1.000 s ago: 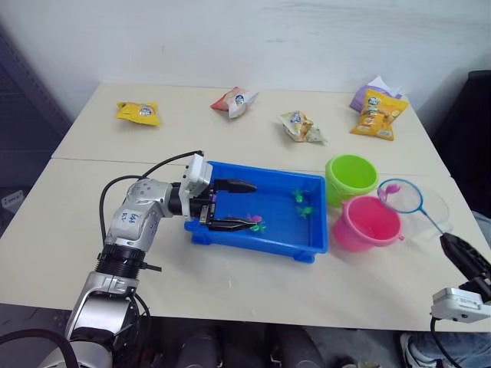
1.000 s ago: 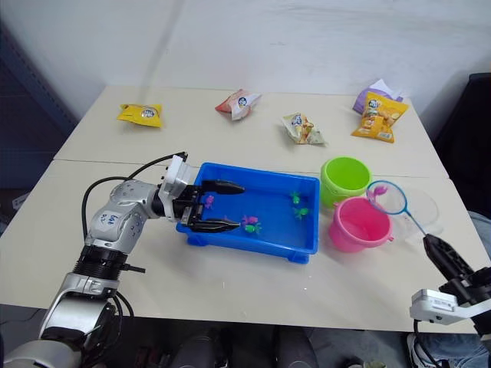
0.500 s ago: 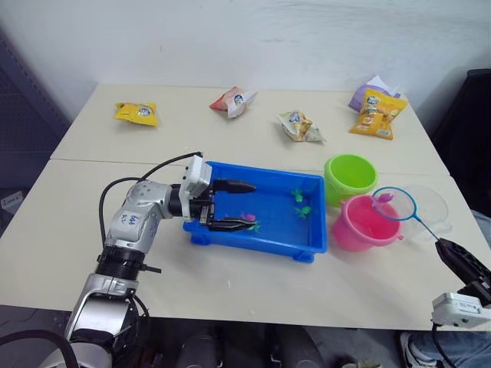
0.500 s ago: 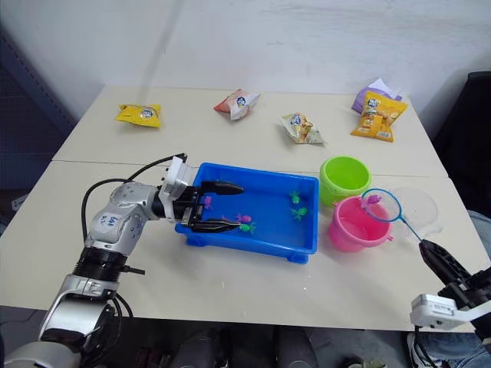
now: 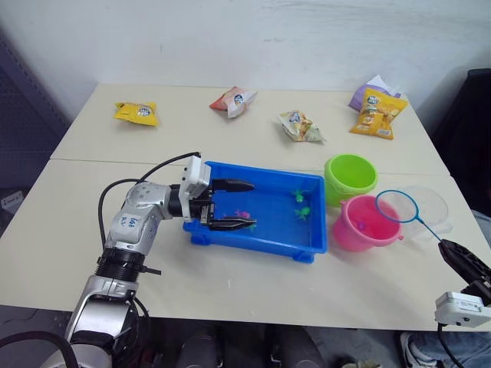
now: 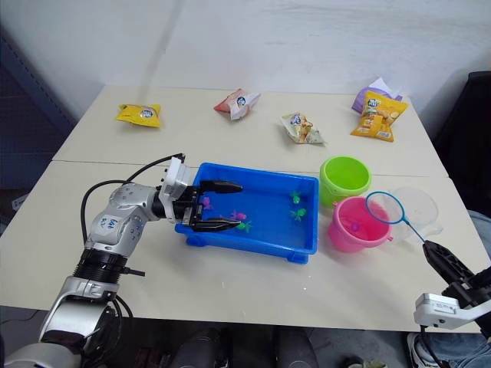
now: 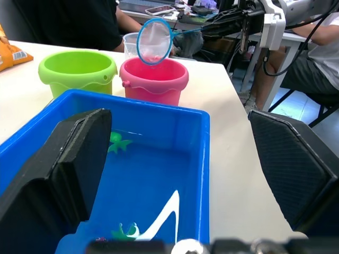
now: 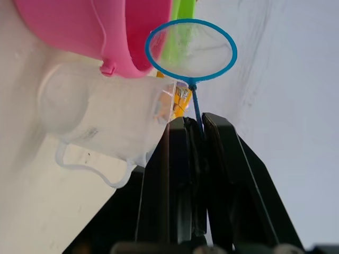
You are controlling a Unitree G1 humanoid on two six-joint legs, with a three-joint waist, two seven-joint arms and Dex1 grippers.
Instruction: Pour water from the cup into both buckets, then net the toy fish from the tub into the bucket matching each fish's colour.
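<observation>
Right hand (image 6: 439, 257) pinches the net (image 6: 384, 207) handle, hoop above the pink bucket (image 6: 354, 225); left hand (image 6: 222, 205) gapes wide over the tub (image 6: 261, 244).

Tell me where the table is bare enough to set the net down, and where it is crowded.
Bare: the table strip in front of the tub, the near left corner beside the left claw, and the band between the tub and the snack bags. Crowded: the right side, where the green bucket, pink bucket and cup cluster under the net.
</observation>
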